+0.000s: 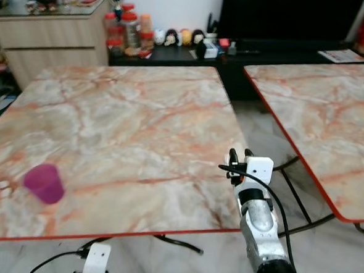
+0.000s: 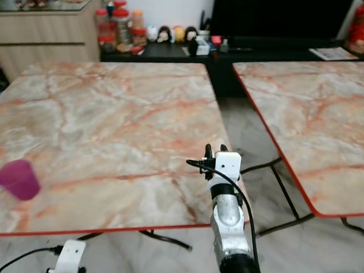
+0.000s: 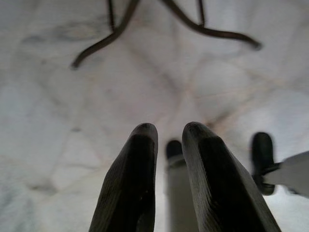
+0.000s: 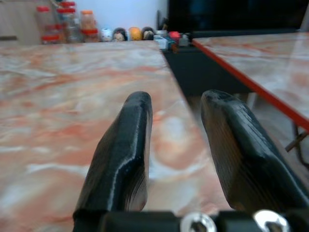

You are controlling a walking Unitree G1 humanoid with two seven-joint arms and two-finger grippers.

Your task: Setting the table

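Before us stood a marble-patterned table (image 1: pixel 127 114) with a red edge, and on its near left part sat a purple cup (image 1: pixel 44 182), upright and alone, well apart from either arm. We saw our right gripper (image 1: pixel 239 157) raised over the table's near right corner, its two black fingers (image 4: pixel 123 150) spread with only bare tabletop between them, holding nothing. Our left gripper (image 3: pixel 169 159) hung low below the table's near edge, pointing down at the pale floor (image 3: pixel 58 121); its jaws stood slightly apart and empty, with dark table legs (image 3: pixel 111 38) beyond them. A second table (image 1: pixel 331 115) of the same pattern stood to the right, apart from the first. Against the far wall we noted a dark low shelf (image 1: pixel 174 54) carrying jars (image 1: pixel 123 29) and small figurines (image 1: pixel 176 36).
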